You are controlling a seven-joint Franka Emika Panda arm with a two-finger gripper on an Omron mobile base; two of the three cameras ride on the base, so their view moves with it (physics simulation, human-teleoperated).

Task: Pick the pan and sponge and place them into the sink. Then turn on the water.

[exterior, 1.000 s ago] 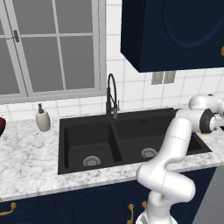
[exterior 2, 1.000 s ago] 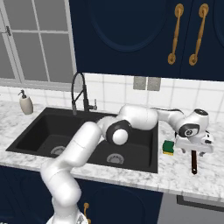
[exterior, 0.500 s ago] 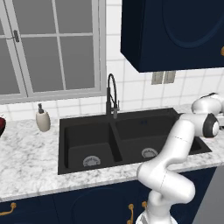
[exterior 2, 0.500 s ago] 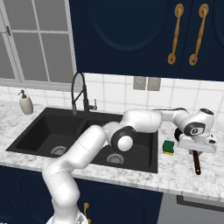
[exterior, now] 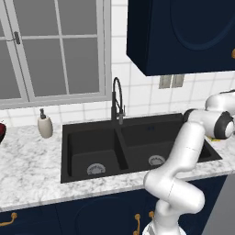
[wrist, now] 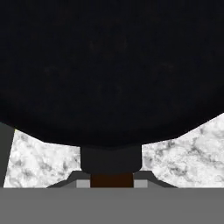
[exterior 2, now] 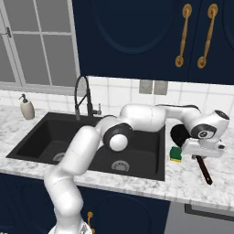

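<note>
The black pan (exterior 2: pixel 177 133) lies on the marble counter right of the sink (exterior 2: pixel 41 137), and its dark inside (wrist: pixel 109 65) takes up most of the hand view. Its brown handle (exterior 2: pixel 204 170) points toward the counter's front edge. My gripper (exterior 2: pixel 201 154) sits low over the handle's root, and its pads press both sides of the handle (wrist: pixel 111 180). The yellow and green sponge (exterior 2: pixel 175 154) lies just left of the hand, next to the sink's rim. No water falls from the black faucet (exterior 2: pixel 83 96).
A soap dispenser (exterior: pixel 44 126) stands on the counter left of the sink (exterior: pixel 92 142). A dark red bowl (exterior: pixel 1 133) sits at the far left edge. Dark blue cabinets with brass handles (exterior 2: pixel 183 36) hang above the pan.
The hand shifted a little to the right and rose slightly over the pan's handle, and the visible handle now slants more to the right. The sponge has not moved.
</note>
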